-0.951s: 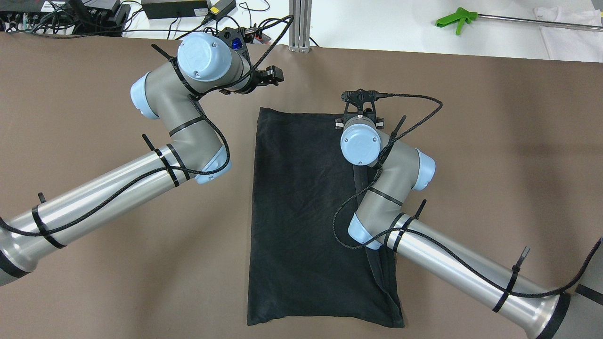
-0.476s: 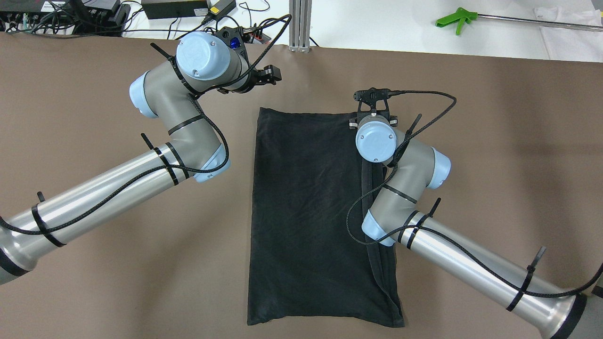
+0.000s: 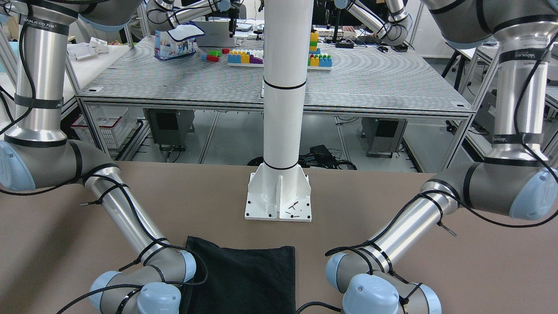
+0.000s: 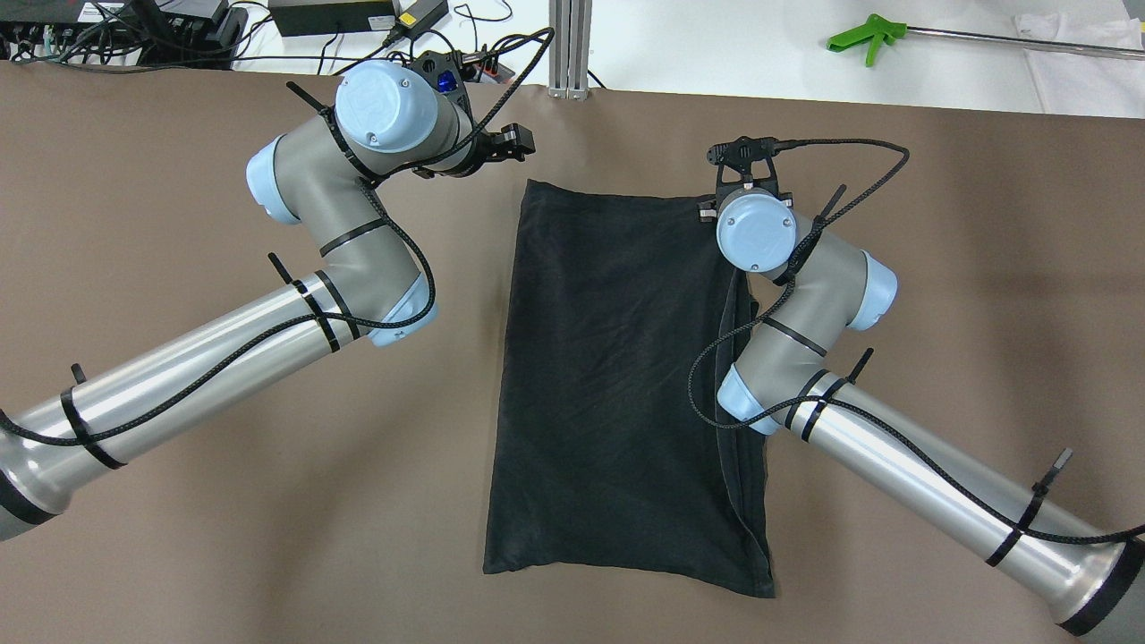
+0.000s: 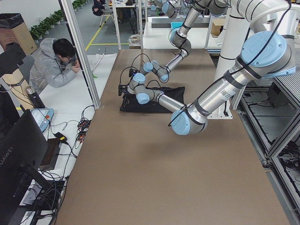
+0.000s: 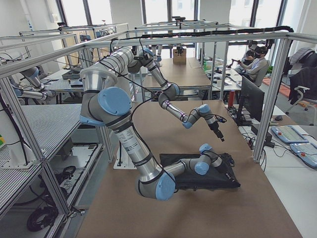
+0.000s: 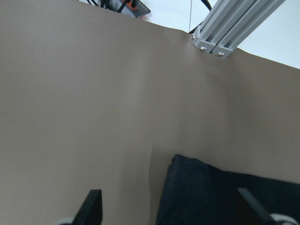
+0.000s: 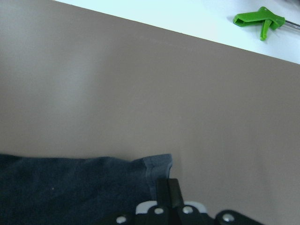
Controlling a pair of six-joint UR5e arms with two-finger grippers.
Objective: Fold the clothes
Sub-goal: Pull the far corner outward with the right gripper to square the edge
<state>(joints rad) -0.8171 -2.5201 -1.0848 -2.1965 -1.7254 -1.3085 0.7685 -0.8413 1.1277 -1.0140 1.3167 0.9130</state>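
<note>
The clothes are one black garment (image 4: pixel 617 385) lying flat and lengthwise on the brown table, slightly skewed; it also shows in the front view (image 3: pixel 244 274). My right gripper (image 8: pixel 168 188) is shut on the garment's far right corner (image 8: pixel 154 166); in the overhead view its wrist (image 4: pixel 756 231) hides the fingers. My left gripper (image 7: pixel 171 211) hangs open just beyond the garment's far left corner (image 7: pixel 187 166), holding nothing. In the overhead view the left gripper (image 4: pixel 514 143) sits clear of the cloth. The folded right edge (image 4: pixel 742 465) shows a doubled hem.
A white pillar's base plate (image 3: pixel 279 196) stands at the robot's side of the table. An aluminium post (image 4: pixel 570 45), cables and power boxes (image 4: pixel 331 16) and a green tool (image 4: pixel 863 38) line the far edge. A person (image 5: pixel 56 65) sits beyond that edge.
My right arm has moved right and away from the robot, dragging the garment's far right corner; the whole garment has slid right and skewed. The left arm has barely moved.
</note>
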